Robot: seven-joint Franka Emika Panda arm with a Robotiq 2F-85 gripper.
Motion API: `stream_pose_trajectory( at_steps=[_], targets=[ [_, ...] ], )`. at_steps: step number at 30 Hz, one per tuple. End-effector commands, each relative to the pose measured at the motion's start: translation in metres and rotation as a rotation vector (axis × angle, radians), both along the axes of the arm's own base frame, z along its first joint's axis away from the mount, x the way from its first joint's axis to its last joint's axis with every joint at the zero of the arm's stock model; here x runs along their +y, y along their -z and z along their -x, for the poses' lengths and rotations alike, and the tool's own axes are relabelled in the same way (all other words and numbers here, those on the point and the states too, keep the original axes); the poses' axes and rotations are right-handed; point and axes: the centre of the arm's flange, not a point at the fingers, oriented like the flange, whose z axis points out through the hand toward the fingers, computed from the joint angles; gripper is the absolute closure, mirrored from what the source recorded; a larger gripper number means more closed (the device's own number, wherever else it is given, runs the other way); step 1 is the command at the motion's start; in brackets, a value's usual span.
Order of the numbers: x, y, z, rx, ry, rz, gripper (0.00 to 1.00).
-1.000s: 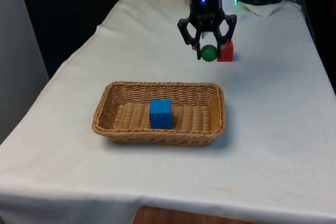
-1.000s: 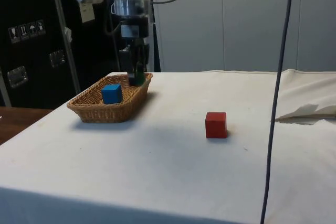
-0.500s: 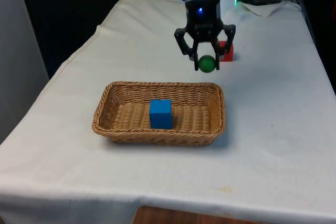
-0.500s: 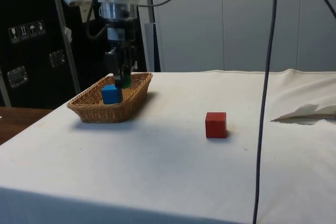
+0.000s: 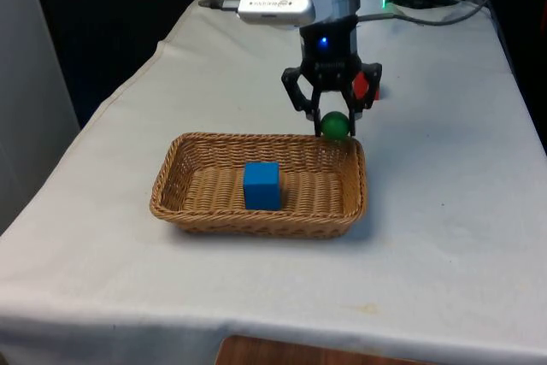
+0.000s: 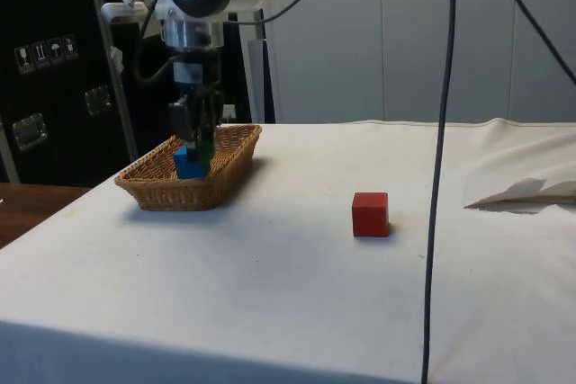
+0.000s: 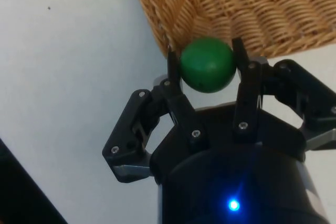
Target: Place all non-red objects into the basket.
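Front view: hand (image 5: 334, 121) clamped on green ball (image 5: 335, 126), hanging just above the far rim of the wicker basket (image 5: 205, 147), near the corner on the front view's right. Blue cube (image 5: 261, 185) lying inside the basket, nearer the camera than the hand and toward the front view's left of it. Red cube (image 5: 361, 85) partly hidden behind the hand, farther off on the desk (image 5: 444, 211), rightly left alone. Side view: hand (image 6: 200, 139) poised over the basket (image 6: 162, 188), blue cube (image 6: 187, 162) just below and beside it, red cube (image 6: 370, 214) well apart on the cloth. Wrist view: fingers (image 7: 243, 72) pressed against both flanks of the ball (image 7: 207, 64), narrow gap between them taken up by it; basket rim (image 7: 168, 19) directly beyond the ball, bare cloth on one side, woven floor on the other. Judged risk: ball apparently sitting over the rim rather than over the basket floor, so a release here could land it on the wicker edge and send it rolling out across the desk. Also possible: descending now and catching a fingertip on the rim, tilting or shoving the light basket. A round ball dropped from height might bounce out even from inside.
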Motion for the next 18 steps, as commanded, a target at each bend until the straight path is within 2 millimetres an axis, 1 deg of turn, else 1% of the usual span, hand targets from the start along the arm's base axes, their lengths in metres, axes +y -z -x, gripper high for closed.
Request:
stream_pose_trajectory(
  at_steps=[1,6,7,9,18],
  targets=[
    [0.001,0.004,-0.003,-0.01,0.005,-0.004,1.0],
    [-0.001,0.014,-0.007,-0.022,0.008,0.004,1.0],
    [0.0,0.012,-0.005,-0.016,0.003,0.01,1.0],
    [-0.005,0.018,-0.01,-0.028,0.012,0.008,1.0],
    [-0.015,0.029,-0.022,-0.035,0.023,0.022,1.0]
  ],
)
